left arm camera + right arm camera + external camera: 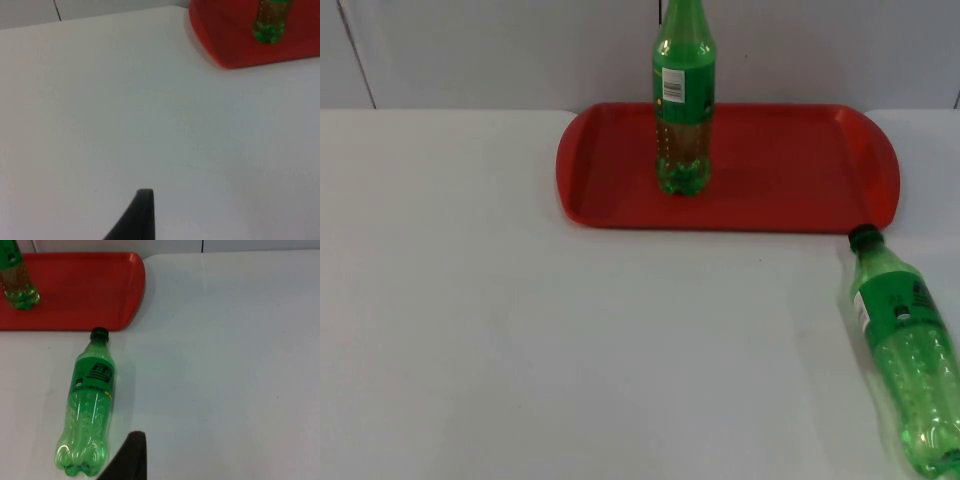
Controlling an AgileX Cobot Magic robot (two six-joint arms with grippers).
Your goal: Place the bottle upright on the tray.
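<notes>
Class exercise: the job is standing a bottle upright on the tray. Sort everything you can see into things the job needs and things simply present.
Belongs to the job:
- lying bottle, on the table near the tray's corner
- red tray

Just present:
- upright bottle, already on the tray
- white table
- grey wall

A tray (790,170) sits on the table (520,330) at its far side, close before the partition wall (470,50). One bottle (682,100) stands upright on the tray, in its left half. A second bottle (910,355) lies on its side on the table, in front of the tray's right end; its cap (864,238) points toward the tray and lies just beside the tray's near right corner, and its base points toward the near edge of the table. The two bottles are well apart.
</notes>
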